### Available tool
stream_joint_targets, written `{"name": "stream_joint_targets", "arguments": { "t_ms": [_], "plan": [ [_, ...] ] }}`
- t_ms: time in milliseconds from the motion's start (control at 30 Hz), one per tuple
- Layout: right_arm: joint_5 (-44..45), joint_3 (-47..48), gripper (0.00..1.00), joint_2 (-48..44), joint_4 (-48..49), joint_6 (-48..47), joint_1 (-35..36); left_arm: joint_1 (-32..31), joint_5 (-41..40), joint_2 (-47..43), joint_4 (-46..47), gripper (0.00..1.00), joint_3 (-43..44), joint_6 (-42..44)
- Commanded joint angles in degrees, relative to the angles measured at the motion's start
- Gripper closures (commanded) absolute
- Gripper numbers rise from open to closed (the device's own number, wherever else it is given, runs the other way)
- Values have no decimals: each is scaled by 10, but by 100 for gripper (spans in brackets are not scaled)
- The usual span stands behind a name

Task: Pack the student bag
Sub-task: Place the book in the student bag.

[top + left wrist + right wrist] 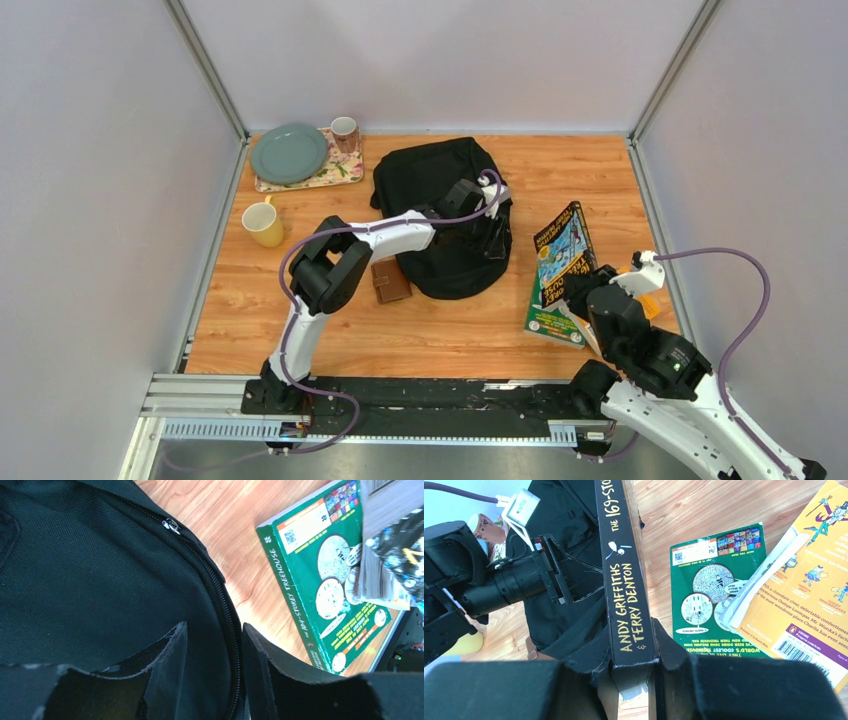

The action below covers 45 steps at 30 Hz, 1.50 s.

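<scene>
The student bag (440, 205) is a large black backpack lying at the table's middle back. My left gripper (493, 232) is over its right side; in the left wrist view the left gripper (214, 650) is open over the bag's zipped edge (225, 610), with the fingers apart and not gripping the fabric. My right gripper (582, 287) is shut on a black-spined book (624, 580), which it holds upright on edge just right of the bag. The book's blue cover (562, 243) shows from above.
A green book (548, 318) lies flat under the held one, with a yellow book (809, 580) overlapping its right side. A brown wallet (390, 281) lies left of the bag. A yellow mug (262, 224), a green plate (289, 153) and a patterned mug (344, 132) stand back left.
</scene>
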Motion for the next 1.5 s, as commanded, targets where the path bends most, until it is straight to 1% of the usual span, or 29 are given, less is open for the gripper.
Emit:
{"name": "stream_joint_targets", "arguments": {
  "t_ms": [0,67,167,233,300,400,467,500,567,700,867,1033,1133,1167,1267,1467],
  "plan": [
    [12,16,92,-1,50,0,0,1,4,16,13,47,15,-16],
    [11,16,92,-1,50,0,0,1,-6,18,13,47,16,-19],
    [8,16,92,-3,50,0,0,1,-11,18,16,51,17,-25],
    [9,16,92,-3,50,0,0,1,-11,18,19,58,17,-32],
    [7,16,92,-4,50,0,0,1,-11,21,18,62,18,-34],
    [7,16,92,-8,50,-4,0,2,-16,23,12,63,18,-32],
    [8,15,92,-8,50,-2,0,2,-13,24,9,58,18,-30],
    [8,15,92,-9,50,-3,-1,2,-11,25,8,54,17,-30],
    [7,14,91,-8,50,-2,0,2,-7,24,8,54,17,-30],
    [5,13,91,-5,52,-2,0,1,-2,26,3,50,18,-26],
    [6,12,91,-5,52,-1,0,0,-9,37,-15,50,17,-16],
    [5,8,91,-5,54,-1,0,-14,-58,37,-33,49,14,21],
    [2,7,91,-3,55,-2,0,-22,-77,33,-38,44,7,36],
    [2,7,91,-3,56,-1,0,-23,-80,28,-38,41,1,46],
    [1,6,91,-4,56,-2,0,-40,-113,19,-40,39,-10,70],
    [1,10,90,-4,57,-5,0,-45,-146,33,-51,37,-14,70]
  ]
}}
